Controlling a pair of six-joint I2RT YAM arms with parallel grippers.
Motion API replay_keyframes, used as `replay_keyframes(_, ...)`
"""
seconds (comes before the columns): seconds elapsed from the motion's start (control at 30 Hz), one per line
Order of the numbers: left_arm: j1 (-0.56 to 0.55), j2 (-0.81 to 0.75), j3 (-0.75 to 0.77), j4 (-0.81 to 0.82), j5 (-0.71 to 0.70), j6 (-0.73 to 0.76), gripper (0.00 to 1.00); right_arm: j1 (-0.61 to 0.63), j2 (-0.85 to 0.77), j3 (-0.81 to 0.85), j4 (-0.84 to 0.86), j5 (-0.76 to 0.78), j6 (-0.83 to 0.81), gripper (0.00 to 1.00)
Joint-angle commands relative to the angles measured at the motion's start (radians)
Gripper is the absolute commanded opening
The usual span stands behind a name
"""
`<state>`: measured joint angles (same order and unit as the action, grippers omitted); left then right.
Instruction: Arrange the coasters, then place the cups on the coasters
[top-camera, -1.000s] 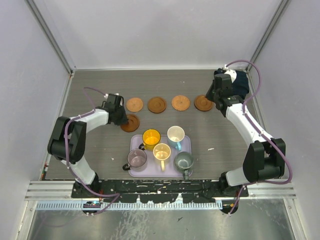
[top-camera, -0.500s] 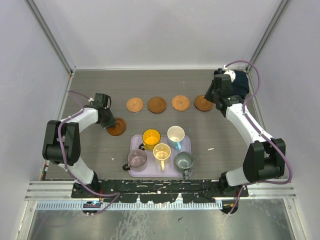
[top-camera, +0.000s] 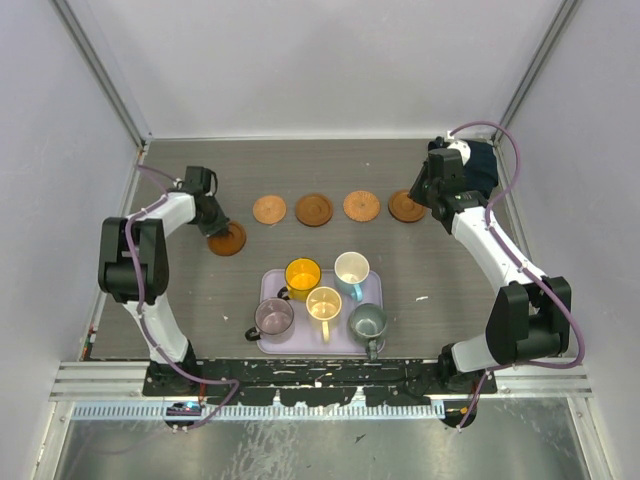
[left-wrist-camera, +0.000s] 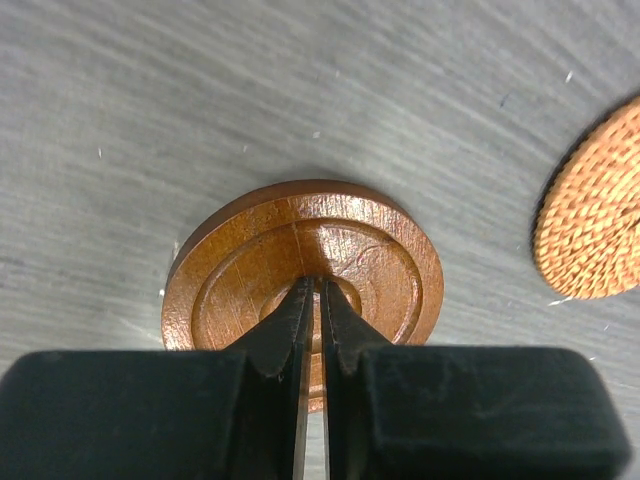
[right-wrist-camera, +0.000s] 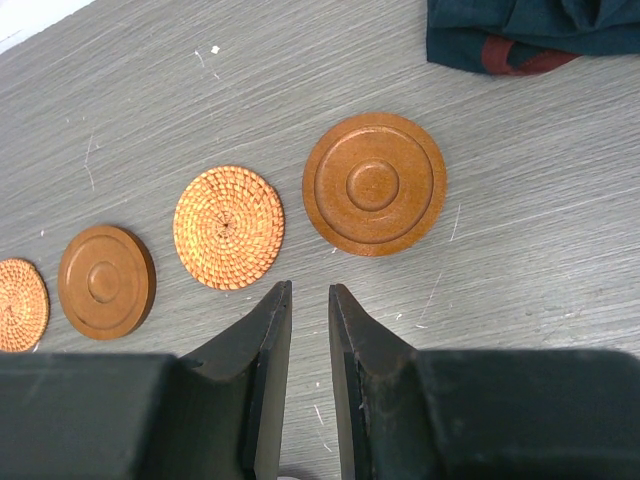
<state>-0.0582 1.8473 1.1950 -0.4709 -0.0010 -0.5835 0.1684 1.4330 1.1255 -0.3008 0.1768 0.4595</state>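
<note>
Five coasters lie on the table. Four form a row: woven (top-camera: 268, 209), wooden (top-camera: 314, 209), woven (top-camera: 361, 205), wooden (top-camera: 406, 206). The fifth, a ringed wooden coaster (top-camera: 227, 238) (left-wrist-camera: 300, 250), lies lower left of the row. My left gripper (top-camera: 213, 222) (left-wrist-camera: 312, 282) has its tips on that disc's centre knob, jaws together but for a thin slit, nothing between them. My right gripper (top-camera: 418, 190) (right-wrist-camera: 310, 290) hovers near the rightmost coaster (right-wrist-camera: 375, 185), narrowly open and empty. Five cups stand on the tray: yellow (top-camera: 302, 273), light blue (top-camera: 352, 268), cream (top-camera: 323, 301), purplish-grey (top-camera: 273, 316), grey-green (top-camera: 367, 321).
The lavender tray (top-camera: 378, 300) sits in front of the row, near the arm bases. A dark cloth (top-camera: 485, 160) (right-wrist-camera: 520, 35) lies at the back right beside the right arm. Walls close in the table on three sides.
My left arm swung left and back, sliding the wooden coaster from beside the tray's corner toward the row's left end. Its jaws parted by a hair. The right arm stayed still.
</note>
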Motion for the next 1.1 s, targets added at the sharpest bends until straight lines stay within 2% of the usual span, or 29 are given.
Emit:
replay_keyframes(0.0, 0.028, 0.064, 0.088, -0.012, -0.003, 0.014, 0.09, 0.003, -0.025, 0.017, 0.022, -0.002, 0.005, 0.28)
replay_keyframes(0.4, 0.085, 0.182, 0.257, -0.023, 0.033, 0.019, 0.09, 0.003, -0.011, 0.017, 0.023, 0.000, 0.006, 0.28)
replay_keyframes(0.7, 0.087, 0.263, 0.332, 0.014, 0.125, 0.005, 0.09, 0.005, 0.000, 0.022, 0.025, 0.002, 0.008, 0.27)
replay_keyframes(1.07, 0.086, 0.319, 0.385, 0.022, 0.142, -0.004, 0.10, 0.005, -0.005, 0.010, 0.028, 0.010, -0.002, 0.27)
